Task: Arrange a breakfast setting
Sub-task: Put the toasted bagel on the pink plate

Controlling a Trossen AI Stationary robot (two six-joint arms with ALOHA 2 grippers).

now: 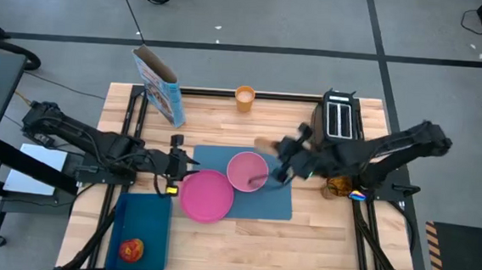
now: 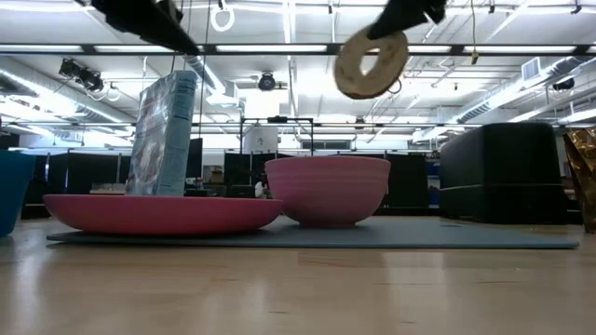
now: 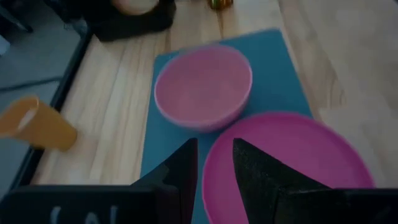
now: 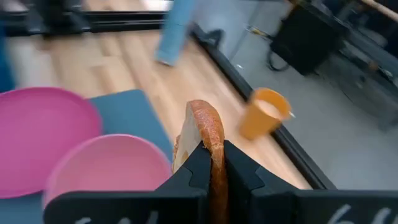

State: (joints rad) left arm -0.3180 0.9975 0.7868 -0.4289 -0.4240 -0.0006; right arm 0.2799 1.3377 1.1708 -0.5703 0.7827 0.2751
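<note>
Two round pink dishes (image 1: 207, 195), crusty bagel half

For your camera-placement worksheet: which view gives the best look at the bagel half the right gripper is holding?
The right wrist view: the bagel half fills the centre, edge-on, pinched in the right gripper. The low view shows its flat face hanging above the bowl. The high view shows only a sliver. The left wrist view misses it.

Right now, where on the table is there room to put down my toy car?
Bare wood lies between the cup and the placemat, and along the front edge beside the tray. It is crowded where the plate and bowl sit, below the right gripper holding a bagel half.
</note>
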